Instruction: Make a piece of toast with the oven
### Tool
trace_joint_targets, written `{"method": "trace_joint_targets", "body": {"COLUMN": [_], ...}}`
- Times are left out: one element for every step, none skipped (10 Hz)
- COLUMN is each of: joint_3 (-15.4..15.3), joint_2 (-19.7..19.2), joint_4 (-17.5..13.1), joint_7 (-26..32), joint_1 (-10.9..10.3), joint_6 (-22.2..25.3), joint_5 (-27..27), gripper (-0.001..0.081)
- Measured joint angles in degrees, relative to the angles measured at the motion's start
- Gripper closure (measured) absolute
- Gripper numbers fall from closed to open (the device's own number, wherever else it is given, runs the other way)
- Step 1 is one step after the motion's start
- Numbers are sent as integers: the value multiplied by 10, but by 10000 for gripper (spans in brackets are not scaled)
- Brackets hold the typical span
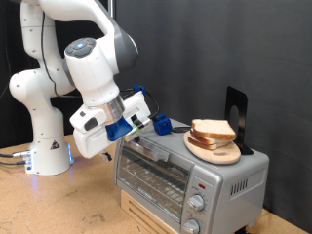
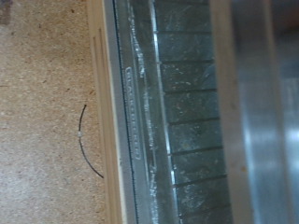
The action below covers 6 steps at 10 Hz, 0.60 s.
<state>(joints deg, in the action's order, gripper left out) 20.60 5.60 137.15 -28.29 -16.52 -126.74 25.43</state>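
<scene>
The silver-grey oven point(image 1: 234, 175) stands on a wooden base at the exterior view's lower right, and its glass door looks closed. My gripper point(image 1: 154, 124), with blue parts, hovers at the oven's top front edge, just above the door on its left side. The wrist view shows the oven's glass door point(image 2: 187, 121) and the wire rack behind it, but no fingers. No single slice of toast shows apart from the pile. I see nothing between the fingers.
A pile of bread slices point(image 1: 213, 131) lies on a round wooden plate point(image 1: 227, 155) on top of the oven. A black stand point(image 1: 237, 115) rises behind it. Two knobs point(image 1: 198, 203) sit on the oven's front right. The speckled tabletop point(image 1: 58, 205) extends left.
</scene>
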Motion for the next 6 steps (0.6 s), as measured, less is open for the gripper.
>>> {"method": "trace_joint_targets", "body": {"joint_3": [2,5,7,10,13,16], "joint_2": [0,-1,-4,-9,-15,-20], "joint_4": [0,0,0,1,1,1], "joint_7": [0,0,0,0,0,1], "joint_1": [3,5,9,13,17,22], "joint_6": [0,0,1,0,-3,-7], "joint_5": [-7,-17,-28,-41,-52,-60], "gripper": [124,124,124,124,124,124]}}
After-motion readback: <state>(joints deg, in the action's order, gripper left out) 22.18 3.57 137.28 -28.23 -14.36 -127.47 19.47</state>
